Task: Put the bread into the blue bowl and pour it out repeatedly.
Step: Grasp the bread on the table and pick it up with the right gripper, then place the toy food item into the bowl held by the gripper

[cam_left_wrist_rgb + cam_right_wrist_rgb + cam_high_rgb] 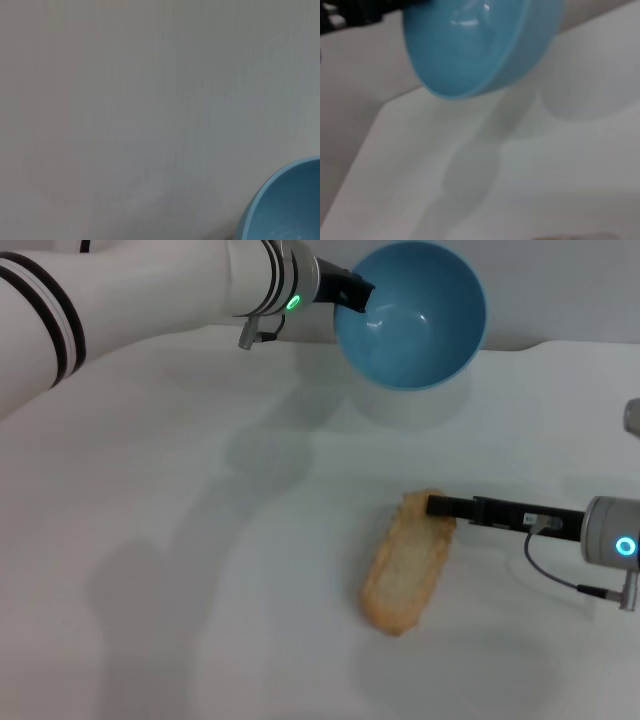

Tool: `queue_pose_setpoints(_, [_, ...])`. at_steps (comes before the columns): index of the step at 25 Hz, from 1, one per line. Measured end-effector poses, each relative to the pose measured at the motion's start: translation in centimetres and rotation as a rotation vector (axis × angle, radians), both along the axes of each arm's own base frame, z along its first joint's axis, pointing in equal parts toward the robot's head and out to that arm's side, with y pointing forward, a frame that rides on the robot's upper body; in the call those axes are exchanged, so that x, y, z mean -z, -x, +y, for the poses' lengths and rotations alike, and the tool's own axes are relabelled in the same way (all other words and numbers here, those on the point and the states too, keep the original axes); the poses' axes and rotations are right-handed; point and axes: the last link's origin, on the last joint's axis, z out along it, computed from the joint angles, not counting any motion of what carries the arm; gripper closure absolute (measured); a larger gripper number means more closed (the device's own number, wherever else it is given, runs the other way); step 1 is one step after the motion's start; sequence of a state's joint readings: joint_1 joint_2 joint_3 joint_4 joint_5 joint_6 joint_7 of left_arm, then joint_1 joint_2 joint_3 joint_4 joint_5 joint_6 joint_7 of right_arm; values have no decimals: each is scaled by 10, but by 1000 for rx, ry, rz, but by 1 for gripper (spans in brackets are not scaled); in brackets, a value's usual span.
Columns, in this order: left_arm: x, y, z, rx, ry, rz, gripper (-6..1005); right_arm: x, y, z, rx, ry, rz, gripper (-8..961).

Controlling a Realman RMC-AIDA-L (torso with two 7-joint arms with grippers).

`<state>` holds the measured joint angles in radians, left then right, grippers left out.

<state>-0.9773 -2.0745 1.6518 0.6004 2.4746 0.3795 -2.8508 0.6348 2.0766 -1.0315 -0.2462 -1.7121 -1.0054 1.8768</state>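
Bread (402,562) end under right tool (436,506)

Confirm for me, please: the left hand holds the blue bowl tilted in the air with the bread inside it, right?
Not quite: the blue bowl, held tilted by the left hand, is empty. The head view shows the bread lying on the table, at the right hand's tip.

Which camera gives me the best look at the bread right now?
The head view: the bread lies whole on the table, golden-tan face up, with the right gripper at its far end. The left wrist view misses it. The right wrist view shows at most a faint sliver at the frame edge.
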Motion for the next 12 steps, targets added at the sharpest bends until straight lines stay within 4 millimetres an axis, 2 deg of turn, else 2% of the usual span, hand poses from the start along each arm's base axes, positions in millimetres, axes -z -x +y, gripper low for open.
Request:
queue_pose_setpoints(2, [0,1,0,-4,2,-2,1001,-8,3,3,-36,-10,5,630])
queue_pose_setpoints(3, [1,1,-1,-5,4,-1,1001,-18,6,5,-81,-25,14,637])
queue_pose_setpoints(4, [1,2,-1,-6,7,5,1001,-18,6,5,-81,-25,14,644])
queue_pose_setpoints(7, [1,8,-3,-20,29,28,1001,-48,16,11,-184,-84,39,666])
queue_pose_setpoints(8, [1,10,-4,-28,39,36,1001,-48,16,11,-184,-84,39,676])
queue_pose_setpoints(12, [5,16,-10,-56,95,78,1000,-76,26,16,-263,-130,78,718])
